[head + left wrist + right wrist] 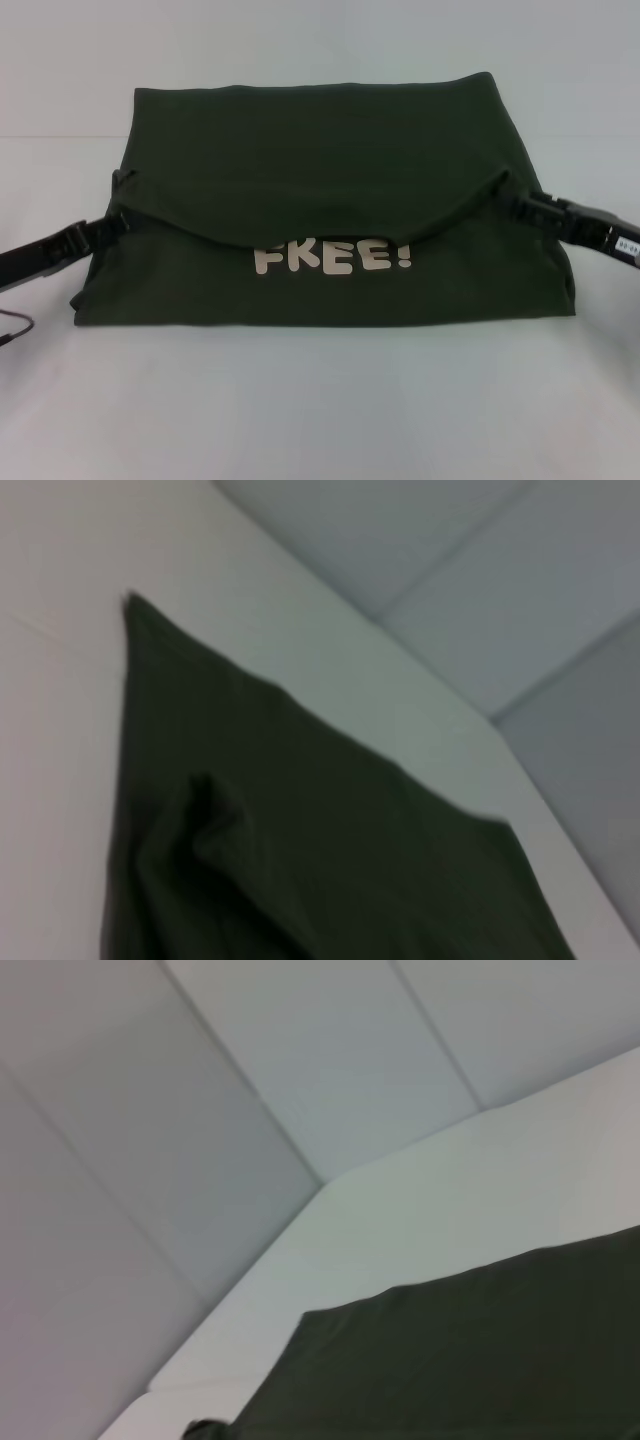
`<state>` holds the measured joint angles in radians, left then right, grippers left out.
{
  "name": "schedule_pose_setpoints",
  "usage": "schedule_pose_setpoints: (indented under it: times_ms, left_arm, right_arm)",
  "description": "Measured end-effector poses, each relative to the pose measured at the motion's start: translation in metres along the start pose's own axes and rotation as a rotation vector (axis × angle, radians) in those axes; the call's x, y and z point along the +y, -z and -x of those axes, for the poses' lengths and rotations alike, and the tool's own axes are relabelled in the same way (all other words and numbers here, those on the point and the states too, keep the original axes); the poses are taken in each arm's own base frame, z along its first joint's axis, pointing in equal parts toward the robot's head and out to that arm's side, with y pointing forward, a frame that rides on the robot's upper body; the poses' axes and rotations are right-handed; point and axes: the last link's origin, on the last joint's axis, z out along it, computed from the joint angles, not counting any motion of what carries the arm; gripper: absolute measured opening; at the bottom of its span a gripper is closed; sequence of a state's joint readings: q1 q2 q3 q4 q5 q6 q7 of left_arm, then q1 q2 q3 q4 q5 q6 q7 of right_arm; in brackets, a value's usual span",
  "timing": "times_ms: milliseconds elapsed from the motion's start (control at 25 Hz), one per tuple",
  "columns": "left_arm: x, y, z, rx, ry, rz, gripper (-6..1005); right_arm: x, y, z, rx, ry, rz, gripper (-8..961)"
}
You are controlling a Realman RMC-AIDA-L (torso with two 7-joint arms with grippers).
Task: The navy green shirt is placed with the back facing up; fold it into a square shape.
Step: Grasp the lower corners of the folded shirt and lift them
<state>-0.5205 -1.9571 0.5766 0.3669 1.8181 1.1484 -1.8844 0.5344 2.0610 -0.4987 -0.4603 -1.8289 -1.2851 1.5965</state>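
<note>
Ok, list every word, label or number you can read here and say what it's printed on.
"FREE!": white block letters on the front of the green shirt, just below the folded-over flap; the flap's edge clips the top of the letters.
Small white label on the right gripper: dark marks, too small to read.
Nothing readable in either wrist view.

A plain white table (320, 410) carries everything; its bare surface shows on all sides of the navy green shirt (320, 150), which lies directly on it, partly folded into a broad block; the white lettering "FREE!" (332, 259) faces up on the shirt's near part, under a folded-over flap; beyond the shirt's far edge the table ends at grey wall panels (200, 1090).
</note>
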Motion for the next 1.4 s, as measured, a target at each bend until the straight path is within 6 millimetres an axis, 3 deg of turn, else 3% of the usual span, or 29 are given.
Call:
schedule_pose_setpoints:
  times_ms: [280, 320, 400, 640, 1400]
  left_arm:
    - [-0.007, 0.019, -0.009, -0.090, -0.100, -0.051, 699]
    - [-0.009, 0.019, -0.009, -0.088, -0.098, -0.070, 700]
    - [-0.014, 0.017, -0.009, -0.095, -0.103, -0.105, 824]
    - [-0.015, 0.005, 0.002, -0.143, -0.115, -0.150, 888]
    - [-0.022, 0.006, 0.009, -0.163, -0.124, -0.198, 886]
  right_arm:
    - [0.004, 0.010, -0.015, 0.032, -0.007, 0.033, 934]
    - [0.003, 0.011, -0.017, 0.034, -0.010, 0.031, 934]
    - [0.004, 0.012, -0.019, 0.037, -0.014, 0.030, 932]
    - [0.004, 0.011, -0.021, 0.048, -0.012, 0.031, 931]
    - [0.006, 0.005, -0.020, 0.063, 0.003, 0.035, 930]
